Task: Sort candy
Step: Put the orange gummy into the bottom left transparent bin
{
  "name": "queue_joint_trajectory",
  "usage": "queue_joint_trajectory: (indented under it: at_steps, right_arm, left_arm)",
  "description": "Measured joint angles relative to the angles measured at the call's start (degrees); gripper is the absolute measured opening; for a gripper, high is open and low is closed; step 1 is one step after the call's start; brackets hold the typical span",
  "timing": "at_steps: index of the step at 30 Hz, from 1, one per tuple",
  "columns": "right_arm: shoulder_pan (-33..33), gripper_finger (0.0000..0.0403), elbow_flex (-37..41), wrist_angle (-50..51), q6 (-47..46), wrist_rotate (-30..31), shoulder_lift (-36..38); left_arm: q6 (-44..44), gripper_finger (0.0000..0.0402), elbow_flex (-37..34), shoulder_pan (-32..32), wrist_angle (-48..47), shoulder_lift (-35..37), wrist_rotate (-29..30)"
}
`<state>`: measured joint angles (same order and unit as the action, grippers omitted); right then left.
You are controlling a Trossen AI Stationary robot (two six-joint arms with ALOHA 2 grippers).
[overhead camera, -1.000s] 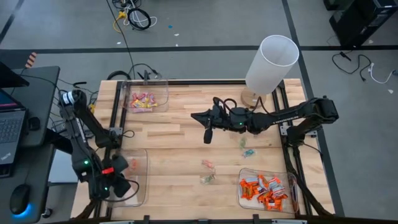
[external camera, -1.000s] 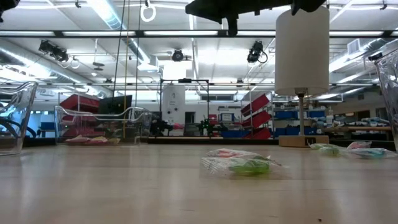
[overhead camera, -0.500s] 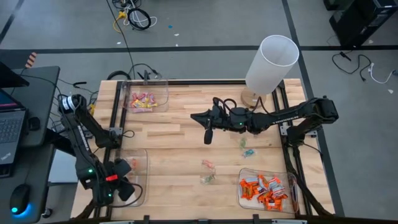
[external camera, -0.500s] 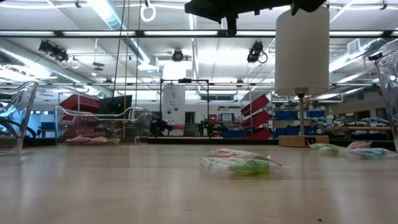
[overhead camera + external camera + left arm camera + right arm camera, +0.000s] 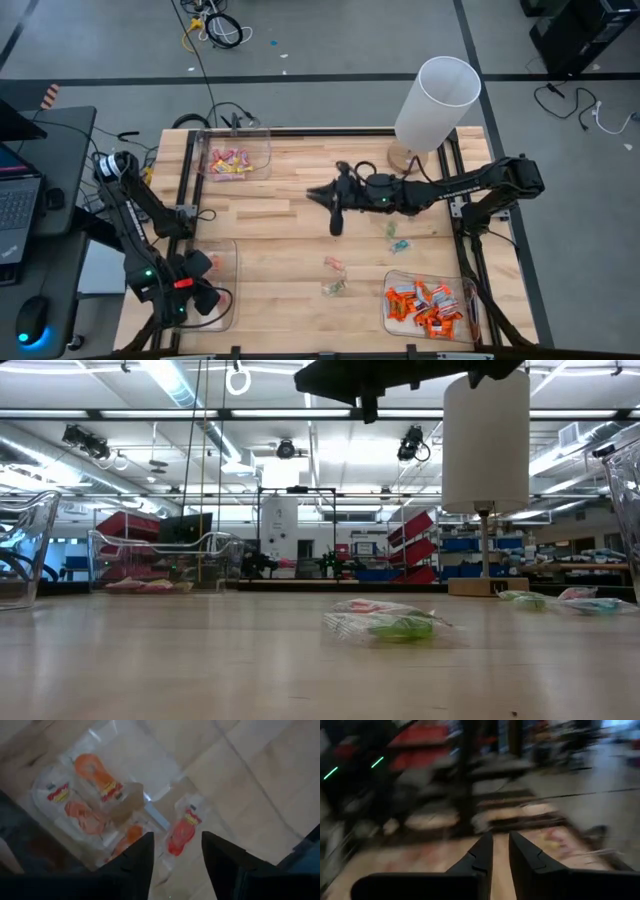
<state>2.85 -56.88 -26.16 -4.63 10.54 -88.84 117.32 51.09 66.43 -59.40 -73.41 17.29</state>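
My left gripper [image 5: 210,298] hangs open over the clear bin [image 5: 222,262] at the near left. In the left wrist view its fingers [image 5: 137,862] stand above orange and red candies in clear wrappers [image 5: 182,827], touching none. My right gripper [image 5: 335,218] is slightly open and empty above the table's middle, and it also shows at the top of the low view [image 5: 362,385]. Loose candies lie flat on the table: a pink one [image 5: 334,263], a pale green one [image 5: 333,288] and two more [image 5: 397,240]. The green one is nearest in the low view [image 5: 392,625].
A clear bin of orange candies [image 5: 430,305] stands at the near right. A clear bin of pink and yellow candies [image 5: 232,160] stands at the far left. A white lamp [image 5: 437,98] stands at the far right. Bare wood lies between the bins.
My right gripper has turned a little at the wrist and shifted slightly toward the table's near edge, staying high above the table's middle. The loose candies have not moved.
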Motion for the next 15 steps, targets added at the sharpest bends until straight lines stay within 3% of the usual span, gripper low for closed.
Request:
queue_joint_trajectory:
  at_steps: [5,15]
  right_arm:
    - [0.2,0.0046,0.0,11.9,-1.6,-12.3,0.0]
    - [6.0,0.0074,0.0,35.9,1.5,-11.5,-0.1]
  left_arm:
    - [-4.6,0.0172,1.4,-0.7,1.5,0.0,6.2]
    - [-19.6,0.0172,7.6,-2.8,1.5,0.0,26.6]
